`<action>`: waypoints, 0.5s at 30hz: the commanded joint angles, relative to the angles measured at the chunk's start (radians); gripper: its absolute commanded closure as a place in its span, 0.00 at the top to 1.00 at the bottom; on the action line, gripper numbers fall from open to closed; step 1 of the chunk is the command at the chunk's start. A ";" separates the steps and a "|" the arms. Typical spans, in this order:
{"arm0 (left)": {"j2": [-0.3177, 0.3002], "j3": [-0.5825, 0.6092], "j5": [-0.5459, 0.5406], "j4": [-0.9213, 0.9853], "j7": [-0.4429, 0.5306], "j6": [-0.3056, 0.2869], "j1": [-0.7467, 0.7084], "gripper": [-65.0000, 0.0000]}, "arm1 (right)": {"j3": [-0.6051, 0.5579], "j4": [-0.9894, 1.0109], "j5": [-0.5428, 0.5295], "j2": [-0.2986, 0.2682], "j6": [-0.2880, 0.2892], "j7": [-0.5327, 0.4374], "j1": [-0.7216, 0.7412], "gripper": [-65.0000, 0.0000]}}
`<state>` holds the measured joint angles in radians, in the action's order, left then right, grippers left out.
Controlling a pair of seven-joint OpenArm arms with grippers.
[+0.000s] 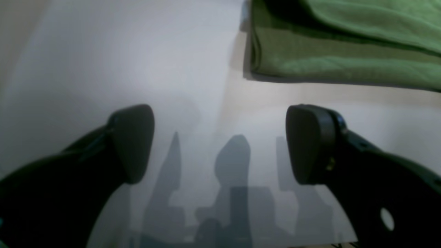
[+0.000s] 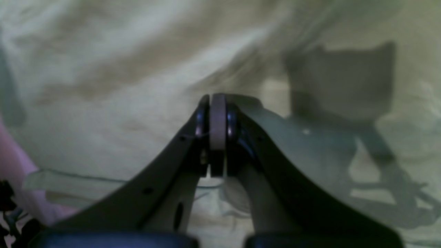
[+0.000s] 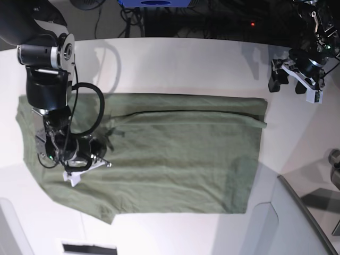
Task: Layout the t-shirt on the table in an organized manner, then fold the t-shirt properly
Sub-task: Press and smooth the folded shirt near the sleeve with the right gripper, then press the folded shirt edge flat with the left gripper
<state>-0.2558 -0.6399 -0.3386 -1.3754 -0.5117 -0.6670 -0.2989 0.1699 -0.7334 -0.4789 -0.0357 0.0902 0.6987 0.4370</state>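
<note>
The olive-green t-shirt [image 3: 170, 154] lies spread on the white table [image 3: 175, 64], its upper edge folded over along a long crease. My right gripper [image 3: 106, 161] is low over the shirt's left part. In the right wrist view the right gripper [image 2: 217, 103] has its fingers pressed together above pale, blurred cloth [image 2: 103, 86], with nothing visibly pinched. My left gripper [image 3: 277, 79] stands on bare table off the shirt's upper right corner. In the left wrist view the left gripper [image 1: 220, 144] is open and empty, with the shirt's folded corner [image 1: 344, 51] just ahead to the right.
A grey-white raised panel with a dark rim [image 3: 300, 212] sits at the lower right. Another pale panel [image 3: 8, 223] shows at the lower left. A black strip [image 3: 87, 248] lies by the near edge. Cables and dark equipment [image 3: 212, 16] line the far side.
</note>
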 commanded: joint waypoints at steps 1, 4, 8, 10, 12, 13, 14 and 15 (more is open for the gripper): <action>-0.018 -0.005 -0.014 -0.025 0.020 -0.006 0.002 0.89 | 0.001 -0.038 -0.005 -0.016 0.003 -0.006 0.021 0.00; -0.015 0.002 -0.014 -0.069 0.020 -0.009 0.002 0.89 | 0.001 -0.216 -0.005 -0.031 0.009 -0.004 -0.060 0.00; -0.007 0.075 -0.023 -0.097 0.020 -0.031 0.014 0.89 | 0.003 -0.555 -0.005 -0.043 0.041 -0.014 -0.246 0.00; 0.005 0.116 -0.023 -0.077 0.018 -0.031 0.050 0.89 | 0.007 -0.644 -0.005 -0.046 0.041 -0.014 -0.307 0.00; 0.029 0.140 -0.014 -0.040 0.018 -0.031 0.082 0.89 | 0.012 -0.681 -0.005 -0.057 0.041 -0.014 -0.364 0.00; 0.040 0.151 -0.014 -0.019 0.018 -0.031 0.097 0.89 | 0.012 -0.690 -0.005 -0.077 0.041 -0.014 -0.387 0.00; 0.049 0.157 -0.014 0.000 0.017 -0.031 0.103 0.89 | 0.012 -0.691 -0.005 -0.089 0.041 -0.014 -0.406 0.00; 0.059 0.170 -0.014 0.020 0.017 -0.031 0.122 0.89 | 0.012 -0.691 -0.005 -0.097 0.041 -0.014 -0.421 0.00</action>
<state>-0.1856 -0.4675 -0.3443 -1.3457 -0.5106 -0.6899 -0.1829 0.1753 -1.4033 -0.4759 -0.1200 0.1246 0.7090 -0.0071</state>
